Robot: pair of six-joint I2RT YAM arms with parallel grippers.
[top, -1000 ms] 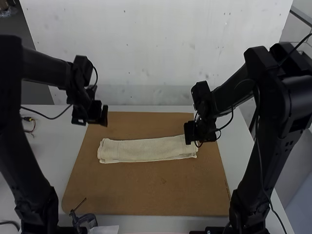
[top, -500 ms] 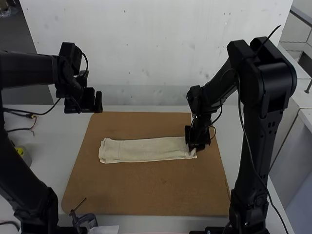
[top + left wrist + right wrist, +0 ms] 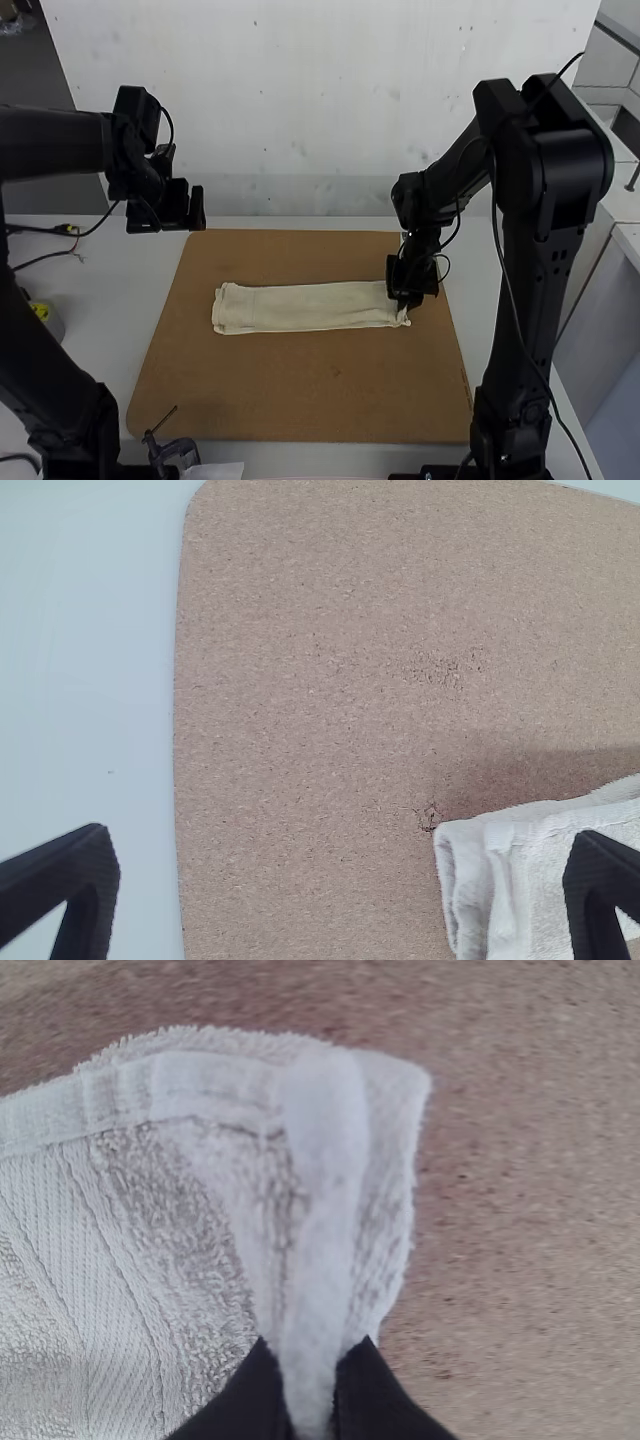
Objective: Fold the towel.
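Nearest, a small clamp (image 3: 178, 452) is sitting by the near edge of the brown board (image 3: 300, 400). Past it, the towel (image 3: 305, 308) is lying on the board, already folded to a long, thin strip running L to R, w/ layers showing at its L end. At its R end, the right gripper (image 3: 313, 1348) is pinching a bit of cloth, its two tips nearly closed, w/ just a thin ridge btwn them. Farther off, the left gripper (image 3: 342, 840) is hanging above the board's far L side, tips wide apart, holding nothing.

The next fold is prob. needing the R end to go over toward the L. The pinch is looking small, so the cloth could be slipping out if pulled fast. If the R tips are catching only the top layer, the under ones could be staying behind & the stack going crooked. Lifting just one spot could also be making the end twist, b/c nothing is holding the other corner. The L end could be sliding too, as no gripper is pressing it down.
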